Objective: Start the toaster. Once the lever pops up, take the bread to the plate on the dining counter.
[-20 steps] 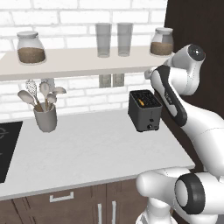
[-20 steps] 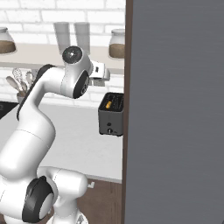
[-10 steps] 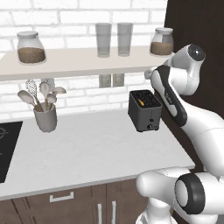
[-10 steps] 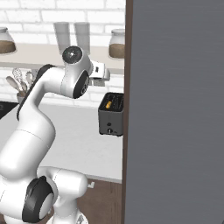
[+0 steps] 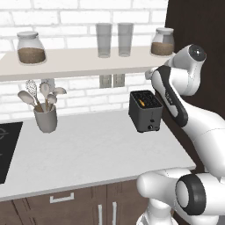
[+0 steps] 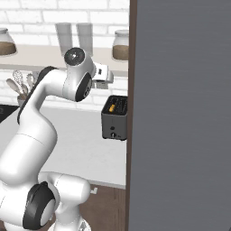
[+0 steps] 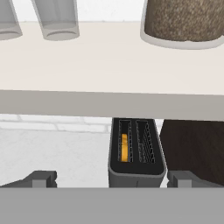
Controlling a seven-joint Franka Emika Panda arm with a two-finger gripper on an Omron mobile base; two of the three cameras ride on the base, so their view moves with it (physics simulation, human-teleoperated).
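Tool (image 7: 112, 178) spread wide, gripping nothing — it hangs up near the shelf edge, looking down past it at the toaster (image 5: 145, 111) below. That height makes sense as a judgement: from up there the hand can wait clear above the toaster for the pop of the lever, which I can't pick out from these angles.

The toaster sits on the counter (image 5: 88, 149) at its far right, close to the brick wall, hard beside the dark cabinet side. The bread (image 7: 124, 148) stands on edge in the left-hand slot as the hand camera shows it, sunk low and already toasting; the other slot is empty.

Outward from there: on the shelf (image 5: 79, 61) just above, two glasses (image 5: 113, 39) with a jar (image 5: 162, 41) to their right. Far off to the left, a utensil holder (image 5: 45, 118) with spoons.

Against a second ago — no change. Arm, tool and toaster all sit exactly where they were; the toasting isn't done yet.
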